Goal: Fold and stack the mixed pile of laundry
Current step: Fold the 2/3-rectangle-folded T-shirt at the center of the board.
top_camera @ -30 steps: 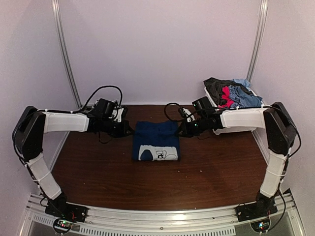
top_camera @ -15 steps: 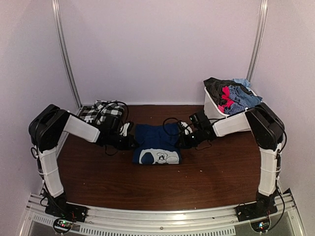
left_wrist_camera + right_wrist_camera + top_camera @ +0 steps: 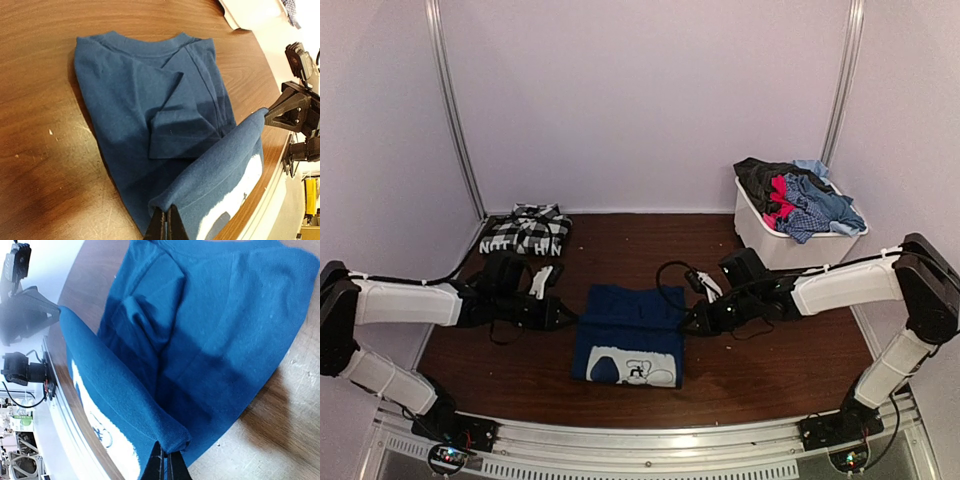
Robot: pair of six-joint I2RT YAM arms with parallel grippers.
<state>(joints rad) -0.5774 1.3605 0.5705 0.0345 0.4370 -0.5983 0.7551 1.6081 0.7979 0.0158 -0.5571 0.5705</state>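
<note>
A navy blue shirt (image 3: 628, 330) with a white print (image 3: 638, 368) at its near end lies in the middle of the table. My left gripper (image 3: 570, 318) is shut on the shirt's left side and my right gripper (image 3: 692, 322) on its right side. In the left wrist view the fingertips (image 3: 166, 220) pinch a raised fold of the navy cloth (image 3: 140, 100). The right wrist view shows the same: the gripper (image 3: 164, 460) is closed on a lifted fold above the flat part of the shirt (image 3: 225, 315). The rest of the mixed laundry pile (image 3: 798, 195) fills the bin.
A folded black-and-white checked shirt (image 3: 525, 230) lies at the back left corner. The white bin (image 3: 765, 240) stands at the back right, close behind my right arm. Black cables trail from both wrists. The metal rail runs along the near edge.
Both arms have drawn back toward the near edge and dropped lower, still gripping the navy shirt. The shirt has slid nearer, and the checked shirt now shows fully.
</note>
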